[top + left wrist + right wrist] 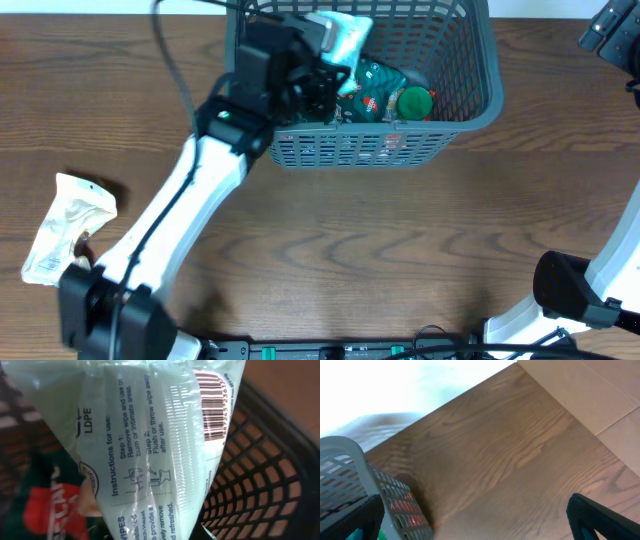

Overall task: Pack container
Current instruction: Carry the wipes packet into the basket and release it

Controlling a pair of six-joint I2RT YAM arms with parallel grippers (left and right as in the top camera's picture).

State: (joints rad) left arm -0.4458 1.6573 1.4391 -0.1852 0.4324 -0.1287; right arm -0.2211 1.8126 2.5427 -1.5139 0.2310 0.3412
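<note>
Grey slotted container, at the far middle of the counter, has the left pincer closed on a pale green wipes packet above its left half, so the drop-in step seems in hand and next calls for lowering and letting go, while the right pincer gapes wide and empty to its right.

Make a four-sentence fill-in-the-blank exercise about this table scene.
1. The left gripper holds a wipes packet over the basket; its print reads "Instructions for ____".
2. The white pouch lies outside the basket, on the ____.
3. The round lid inside the basket is ____.
4. The right gripper is ____, holding nothing.

Missing words: use; table; green; open.
</note>
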